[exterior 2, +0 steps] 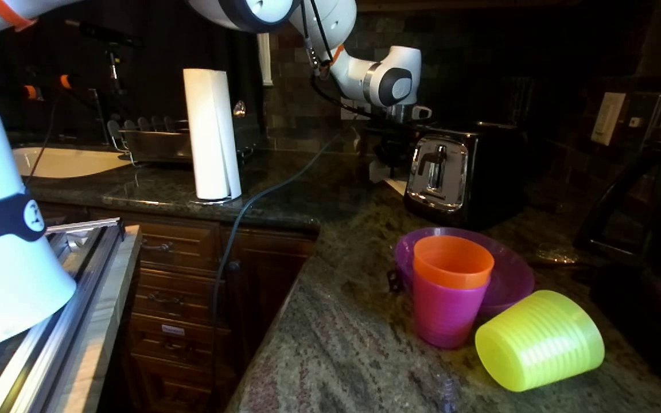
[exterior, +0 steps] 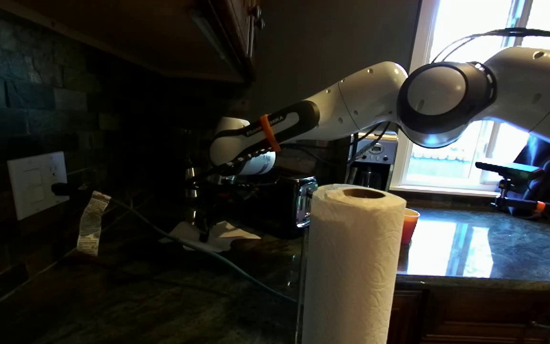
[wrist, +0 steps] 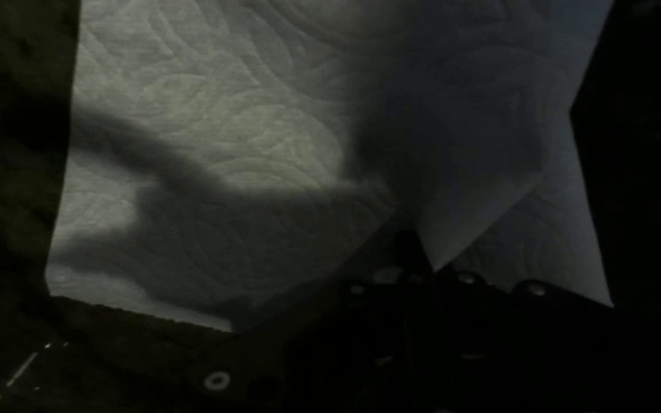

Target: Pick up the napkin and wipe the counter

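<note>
The napkin (wrist: 238, 126) is a white embossed paper sheet that fills much of the wrist view. Its creases run together at the tips of my gripper (wrist: 413, 244), whose dark fingers are shut on it. In an exterior view the napkin (exterior: 229, 234) lies spread low over the dark counter (exterior: 160, 296), with the gripper (exterior: 204, 235) pointing down into its middle. Only a corner of the napkin (exterior 2: 396, 186) shows beside the toaster in an exterior view. Deep shadow hides the pads, and I cannot tell how much of the sheet touches the counter (exterior 2: 353, 275).
A black and chrome toaster (exterior 2: 436, 172) stands close to the gripper. A paper towel roll (exterior: 354, 267) and a loose cord (exterior: 237, 270) are nearby. Stacked cups (exterior 2: 451, 310), a purple bowl (exterior 2: 514, 275) and a tipped yellow cup (exterior 2: 540, 341) sit farther along the counter.
</note>
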You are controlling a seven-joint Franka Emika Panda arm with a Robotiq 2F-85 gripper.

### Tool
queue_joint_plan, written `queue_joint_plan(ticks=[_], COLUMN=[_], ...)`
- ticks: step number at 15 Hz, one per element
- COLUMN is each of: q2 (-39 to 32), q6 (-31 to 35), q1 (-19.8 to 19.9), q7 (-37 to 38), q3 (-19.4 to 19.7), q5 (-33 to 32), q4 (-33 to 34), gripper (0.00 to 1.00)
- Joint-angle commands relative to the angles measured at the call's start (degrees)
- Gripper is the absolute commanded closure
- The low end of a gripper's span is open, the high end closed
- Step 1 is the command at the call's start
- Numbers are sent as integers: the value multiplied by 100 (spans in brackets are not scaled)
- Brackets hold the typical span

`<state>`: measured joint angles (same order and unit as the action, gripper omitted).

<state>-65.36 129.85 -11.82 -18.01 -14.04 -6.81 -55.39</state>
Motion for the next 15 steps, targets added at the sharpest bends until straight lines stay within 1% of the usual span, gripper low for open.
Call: queue_joint_plan(ticks=[1,5,8,15], q2=[-238,-88,-46,-82], q6=[-722,-1690,-2321,-3663], q1=[155,212,310,585], q7=[-443,-152,48,-29], q3=[-338,-183,-182,-372], q5=[229,137,199,612], q4=[36,14,16,-44], gripper=[100,100,100,100])
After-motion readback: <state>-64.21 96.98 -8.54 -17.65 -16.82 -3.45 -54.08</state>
